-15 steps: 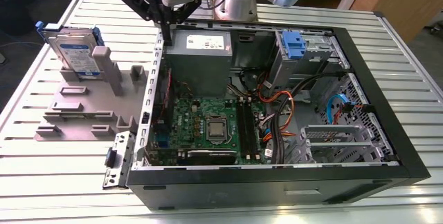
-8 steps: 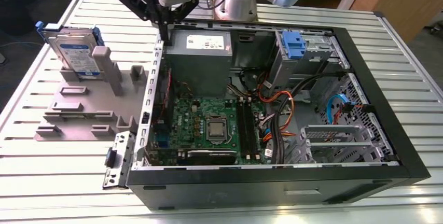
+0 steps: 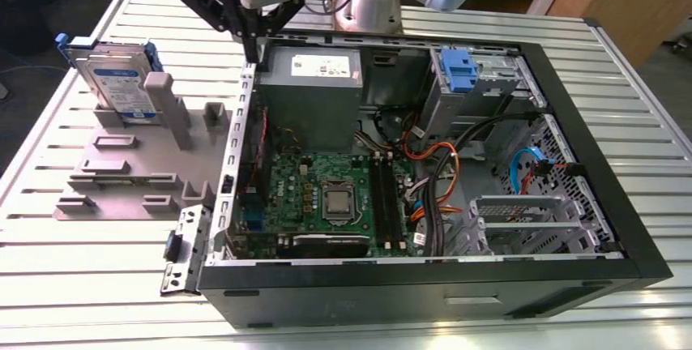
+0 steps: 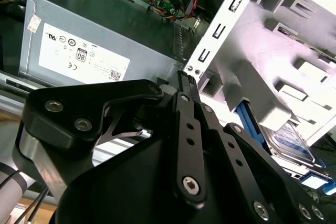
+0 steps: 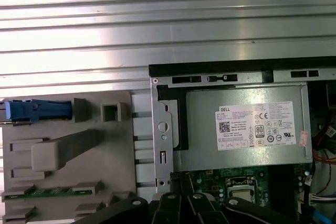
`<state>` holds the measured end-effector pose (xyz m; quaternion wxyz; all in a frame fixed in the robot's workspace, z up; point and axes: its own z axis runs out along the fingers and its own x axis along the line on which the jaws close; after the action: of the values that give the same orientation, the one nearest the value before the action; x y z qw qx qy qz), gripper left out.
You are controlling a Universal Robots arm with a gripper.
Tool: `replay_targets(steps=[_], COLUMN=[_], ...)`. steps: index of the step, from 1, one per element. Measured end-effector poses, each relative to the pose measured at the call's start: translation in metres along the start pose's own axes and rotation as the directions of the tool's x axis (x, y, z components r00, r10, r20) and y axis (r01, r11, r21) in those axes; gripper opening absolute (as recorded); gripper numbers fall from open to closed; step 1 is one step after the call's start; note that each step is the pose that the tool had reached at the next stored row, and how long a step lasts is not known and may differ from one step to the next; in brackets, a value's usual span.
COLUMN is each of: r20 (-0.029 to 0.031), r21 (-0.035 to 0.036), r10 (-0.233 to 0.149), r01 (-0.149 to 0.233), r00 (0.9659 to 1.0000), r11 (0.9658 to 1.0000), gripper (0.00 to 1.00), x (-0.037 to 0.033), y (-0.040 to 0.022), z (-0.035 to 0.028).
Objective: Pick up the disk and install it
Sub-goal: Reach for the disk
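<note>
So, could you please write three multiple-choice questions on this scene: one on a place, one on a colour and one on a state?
1. Where is the disk?
A. Standing on edge in the grey holder beside the computer case
B. Lying inside the case
C. Flat on the table

2. What colour are the disk's side rails?
A. Red
B. Blue
C. Yellow

3. What is the gripper holding?
A. The disk
B. A cable
C. Nothing

Answers:
1 A: the disk stands upright in the holder, outside the case.
2 B: blue strips run along its edges.
3 C: the gripper hangs over the case's edge, apart from the disk, with nothing in its grip.
</note>
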<state>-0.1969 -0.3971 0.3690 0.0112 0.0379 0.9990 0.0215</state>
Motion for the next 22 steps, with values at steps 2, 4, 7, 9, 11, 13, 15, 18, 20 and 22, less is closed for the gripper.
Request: replay_targets(steps=[2,4,7,9,11,13,15,18,20,22], r20=[0.0006,0.0011,0.0010,0.0009,0.0010,0.0010,0.0010,0.0010,0.0010,0.0010], r21=[0.0002,-0.0001,-0.0001,0.0001,0.0000,0.0000,0.0000,0.0000,0.0000,-0.0001], r10=[0.000,0.000,0.000,0.000,0.000,0.000,0.000,0.000,0.000,0.000], r01=[0.000,0.000,0.000,0.000,0.000,0.000,0.000,0.000,0.000,0.000], r00=[1.0000,1.0000,1.0000,1.0000,1.0000,1.0000,1.0000,1.0000,1.0000,1.0000], r11=[1.0000,1.0000,1.0000,1.0000,1.0000,1.0000,1.0000,1.0000,1.0000,1.0000], gripper=[0.11,0.11,0.11,0.11,0.11,0.11,0.11,0.11,0.11,0.11], x=[0.0016,0.0041,0.0054,0.0057,0.0058,0.0060,0.0064,0.0076,0.0084,0.0092], y=[0.0001,0.0000,-0.0001,-0.0001,-0.0001,-0.0001,-0.0002,-0.0003,-0.0003,-0.0004], z=[-0.0002,-0.0001,0.0001,0.0001,0.0001,0.0001,0.0001,0.0001,0.0001,0.0000])
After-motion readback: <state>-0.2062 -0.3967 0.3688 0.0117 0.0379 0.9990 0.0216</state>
